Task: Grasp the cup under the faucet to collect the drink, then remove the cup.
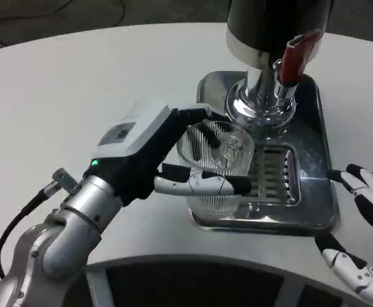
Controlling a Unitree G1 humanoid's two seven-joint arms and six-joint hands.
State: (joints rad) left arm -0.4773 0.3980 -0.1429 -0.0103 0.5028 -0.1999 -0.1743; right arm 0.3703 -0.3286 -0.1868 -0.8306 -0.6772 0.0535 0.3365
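Left robot hand (173, 153) grips the clear ribbed cup (215, 167) over the drip tray (314, 192) near the worktop's front edge, short of the faucet (282, 80); right robot hand (365, 230) idles, fingers spread, holding nothing; next, I judge, slide cup under spout.
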